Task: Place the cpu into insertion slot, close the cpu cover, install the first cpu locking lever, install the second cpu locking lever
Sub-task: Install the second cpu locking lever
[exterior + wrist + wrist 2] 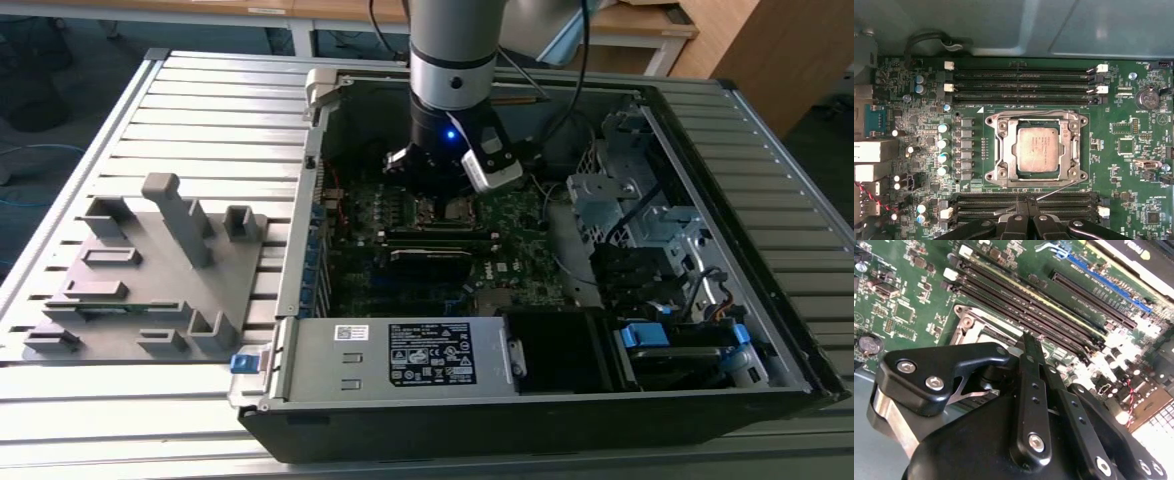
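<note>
In the first wrist view the cpu (1038,152) lies flat in the insertion slot (1000,173) on the green motherboard. The cpu cover (1005,150) lies down around it as a silver frame. One thin locking lever (1060,188) slants away from the socket's edge toward my gripper (1024,201), whose black fingertips sit together right at the rod. Another lever (1026,113) lies along the opposite edge of the socket. In the second wrist view the gripper (1030,342) hangs just over the socket frame (974,327). The exterior view shows the gripper (447,198) low inside the open computer case.
Long black memory slots (1021,85) run on both sides of the socket, and a row of capacitors (943,145) stands beside it. The case holds a power supply (400,355) and a drive cage (627,190). A grey fixture (147,270) stands on the slatted table at the exterior view's left.
</note>
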`<state>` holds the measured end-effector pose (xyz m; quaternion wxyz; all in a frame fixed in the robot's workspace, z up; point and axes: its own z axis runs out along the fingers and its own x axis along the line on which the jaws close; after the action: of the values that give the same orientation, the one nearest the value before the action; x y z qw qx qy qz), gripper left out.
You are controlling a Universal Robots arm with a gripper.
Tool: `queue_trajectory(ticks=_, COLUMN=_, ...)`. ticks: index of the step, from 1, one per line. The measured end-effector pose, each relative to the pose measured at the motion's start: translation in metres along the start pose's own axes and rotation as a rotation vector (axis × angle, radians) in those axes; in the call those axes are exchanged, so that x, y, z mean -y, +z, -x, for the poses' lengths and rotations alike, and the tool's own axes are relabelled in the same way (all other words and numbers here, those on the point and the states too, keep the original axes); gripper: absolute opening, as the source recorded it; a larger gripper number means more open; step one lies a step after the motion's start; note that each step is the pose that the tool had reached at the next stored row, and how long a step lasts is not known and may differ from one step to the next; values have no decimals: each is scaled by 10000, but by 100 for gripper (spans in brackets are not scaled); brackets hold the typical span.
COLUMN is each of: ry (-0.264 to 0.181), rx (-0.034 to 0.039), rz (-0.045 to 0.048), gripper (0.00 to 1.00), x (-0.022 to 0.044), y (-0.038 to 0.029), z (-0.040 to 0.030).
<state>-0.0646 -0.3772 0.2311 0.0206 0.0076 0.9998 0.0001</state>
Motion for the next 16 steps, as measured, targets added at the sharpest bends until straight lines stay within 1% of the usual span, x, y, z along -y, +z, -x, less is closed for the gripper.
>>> queue_trajectory(ticks=5, ry=-1, rx=-1, rz=-2, gripper=10, x=5, y=36, z=-53)
queue_trajectory(ticks=9, ry=0, rx=-1, rz=-1, gripper=10, x=5, y=56, z=-57)
queue_trajectory(ticks=16, ry=14, rx=-2, rz=-2, gripper=10, x=9, y=60, z=-61)
